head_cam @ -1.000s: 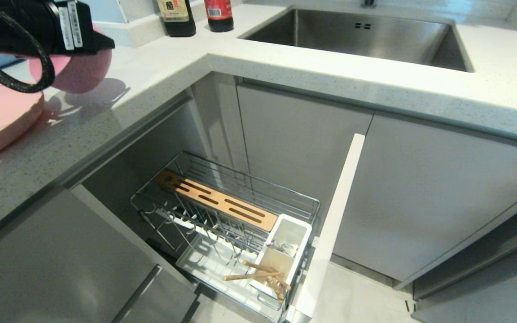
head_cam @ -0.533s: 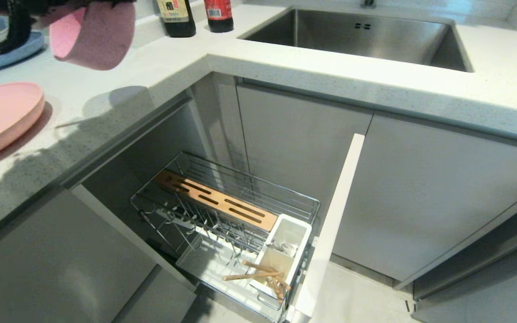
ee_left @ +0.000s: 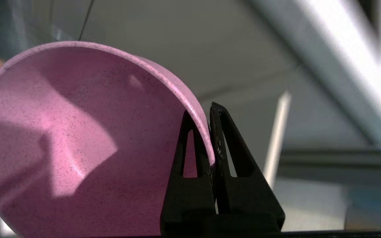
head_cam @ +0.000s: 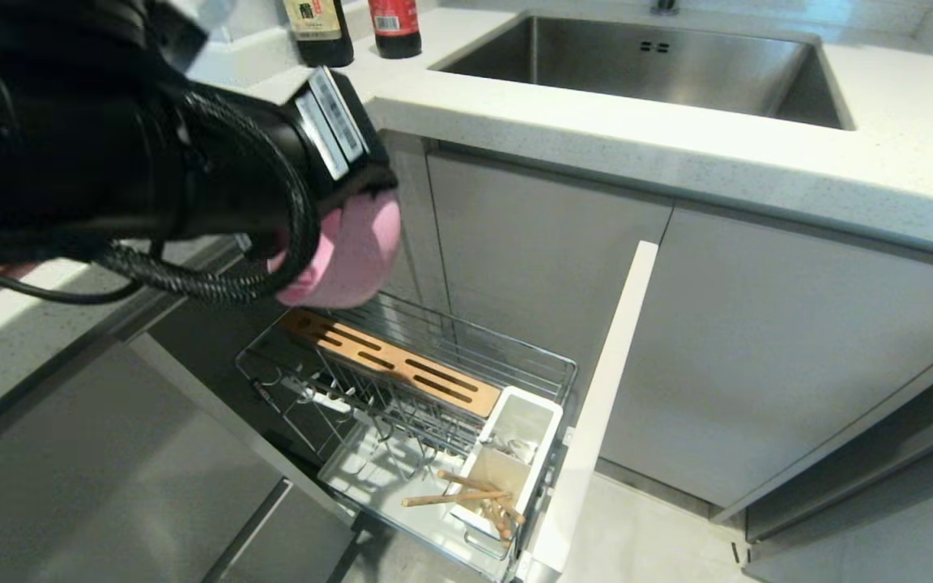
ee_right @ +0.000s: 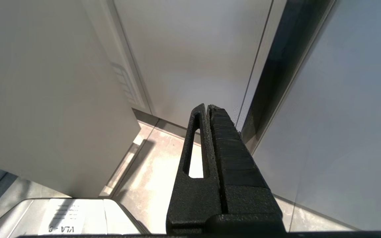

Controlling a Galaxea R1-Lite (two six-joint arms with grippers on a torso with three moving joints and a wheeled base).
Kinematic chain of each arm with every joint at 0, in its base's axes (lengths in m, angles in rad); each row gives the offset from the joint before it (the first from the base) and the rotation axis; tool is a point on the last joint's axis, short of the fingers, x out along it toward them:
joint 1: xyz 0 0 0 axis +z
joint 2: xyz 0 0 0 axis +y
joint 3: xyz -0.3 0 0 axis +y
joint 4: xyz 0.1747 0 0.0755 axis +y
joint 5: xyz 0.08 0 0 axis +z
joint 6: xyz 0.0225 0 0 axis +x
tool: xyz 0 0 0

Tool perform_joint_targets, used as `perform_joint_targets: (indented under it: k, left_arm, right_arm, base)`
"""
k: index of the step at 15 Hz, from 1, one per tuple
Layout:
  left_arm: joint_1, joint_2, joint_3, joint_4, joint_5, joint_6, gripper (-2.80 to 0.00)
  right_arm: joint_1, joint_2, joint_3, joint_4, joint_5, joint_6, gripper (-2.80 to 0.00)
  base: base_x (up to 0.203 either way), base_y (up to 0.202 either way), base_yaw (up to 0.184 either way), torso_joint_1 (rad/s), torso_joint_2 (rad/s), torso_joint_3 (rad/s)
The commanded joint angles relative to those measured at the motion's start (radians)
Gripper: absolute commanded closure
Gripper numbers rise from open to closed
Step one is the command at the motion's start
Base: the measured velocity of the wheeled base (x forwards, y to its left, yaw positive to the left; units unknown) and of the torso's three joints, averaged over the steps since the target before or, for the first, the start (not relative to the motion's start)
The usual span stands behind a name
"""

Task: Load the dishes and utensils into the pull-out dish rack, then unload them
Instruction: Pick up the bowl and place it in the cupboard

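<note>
Your left claw (ee_left: 210,132) was clamped on the rim of the small round pink matte bowl (ee_left: 78,138), one finger inside the wall and one outside, pinching only a narrow bite of the lip. That thin hold was your main risk: the bowl hung tilted with most of its body off to one side of the fingers, so any quick swing or wrist roll could have let it pivot or slip out. In the head view the bowl (head_cam: 353,251) hung in the air above the far end of the chrome wire pull-out dish rack (head_cam: 547,368), over the slotted wooden strip (head_cam: 389,360). Lowered blind, it could have knocked that strip or caught on the upright prongs and been levered from the grip. The pair of light wooden chopsticks (head_cam: 466,495) lay askew across the white utensil cup (head_cam: 515,453), and a low sweep towards that end could have flicked them out. Your right claw (ee_right: 208,114) was pressed together, empty, beside the cabinet fronts and well away from the work.
</note>
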Motion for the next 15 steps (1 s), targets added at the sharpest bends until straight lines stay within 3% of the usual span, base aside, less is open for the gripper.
perform_joint_targets:
  k: [1, 4, 8, 11, 14, 15]
  left_arm:
    - [-0.015, -0.007, 0.101, 0.016, -0.012, -0.017, 0.00]
    - [-0.045, -0.004, 0.106, 0.101, -0.025, -0.007, 0.00]
    - [-0.068, 0.014, 0.100, 0.191, -0.031, -0.052, 0.00]
    - [-0.090, 0.043, 0.098, 0.150, -0.035, -0.218, 0.00]
    - [-0.087, 0.086, 0.116, -0.156, -0.030, -0.456, 0.00]
    - [-0.074, 0.104, 0.132, -0.241, -0.028, -0.505, 0.00]
  right_arm:
    - [0.000, 0.000, 0.002, 0.001, -0.001, 0.000, 0.00]
    - [0.000, 0.000, 0.002, -0.001, 0.001, 0.000, 0.00]
    - [0.000, 0.000, 0.002, -0.001, -0.001, 0.000, 0.00]
    - [0.000, 0.000, 0.002, -0.001, -0.001, 0.000, 0.00]
    - [0.000, 0.000, 0.002, -0.001, 0.000, 0.000, 0.00]
    - [0.000, 0.000, 0.002, -0.001, 0.000, 0.000, 0.00]
  base:
    - [0.000, 0.000, 0.000, 0.000, 0.00, 0.000]
    - [0.000, 0.000, 0.000, 0.000, 0.00, 0.000]
    - [0.000, 0.000, 0.000, 0.000, 0.00, 0.000]
    - [0.000, 0.000, 0.000, 0.000, 0.00, 0.000]
    - [0.000, 0.000, 0.000, 0.000, 0.00, 0.000]
    - [0.000, 0.000, 0.000, 0.000, 0.00, 0.000]
